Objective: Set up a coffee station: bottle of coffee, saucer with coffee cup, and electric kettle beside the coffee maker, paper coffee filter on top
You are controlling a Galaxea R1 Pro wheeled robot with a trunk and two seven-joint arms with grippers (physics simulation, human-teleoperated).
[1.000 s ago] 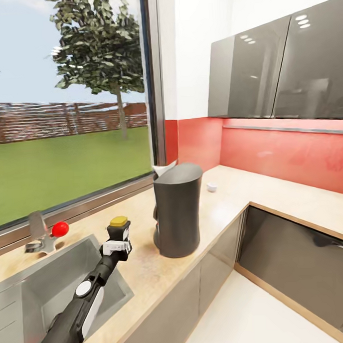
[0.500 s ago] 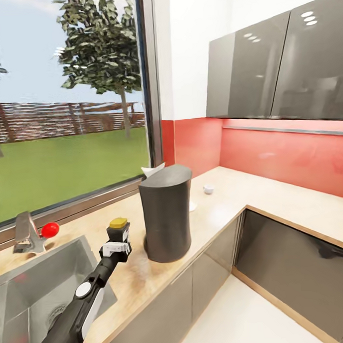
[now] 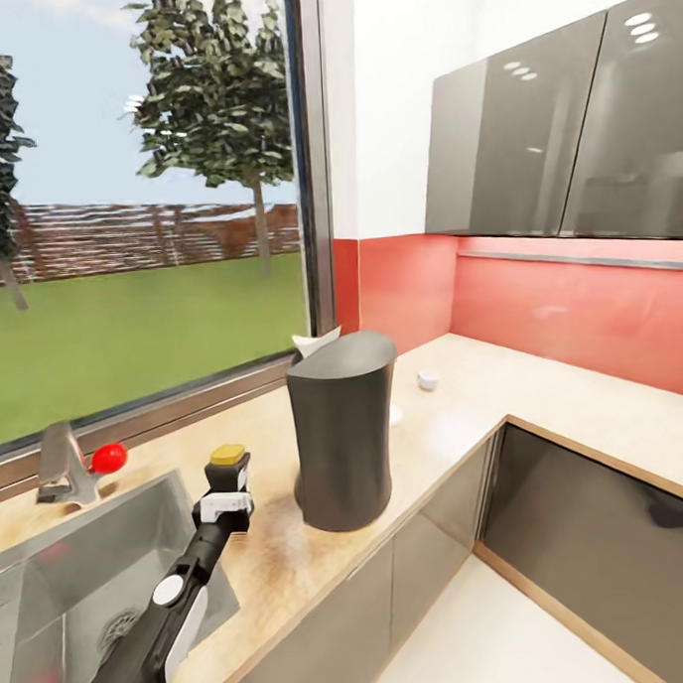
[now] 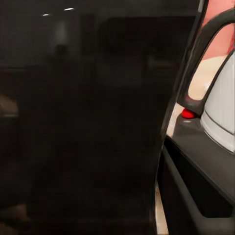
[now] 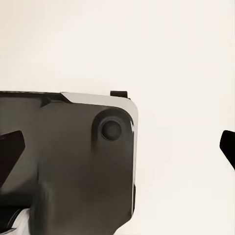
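The left gripper (image 3: 228,483) is clamped around the bottle of coffee (image 3: 229,470), its white jaws hugging the dark body while the yellow cap stands clear above them. The bottle is upright, low over the kitchen countertop (image 3: 454,416), just past the sink (image 3: 53,563) corner; whether its base touches the slab I cannot tell. Just beside it, toward the inner corner of the counter, stands the coffee maker (image 3: 343,431), near the front edge. A white paper coffee filter (image 3: 315,341) peeks out behind its top, on the window side. Further along the counter sits a small white coffee cup (image 3: 428,379). By the sink's back edge is the tap (image 3: 64,463) with a red knob. In the left wrist view, the electric kettle (image 4: 223,110) shows beyond a dark mass. Whether the right gripper is spread or pressed together I cannot tell.
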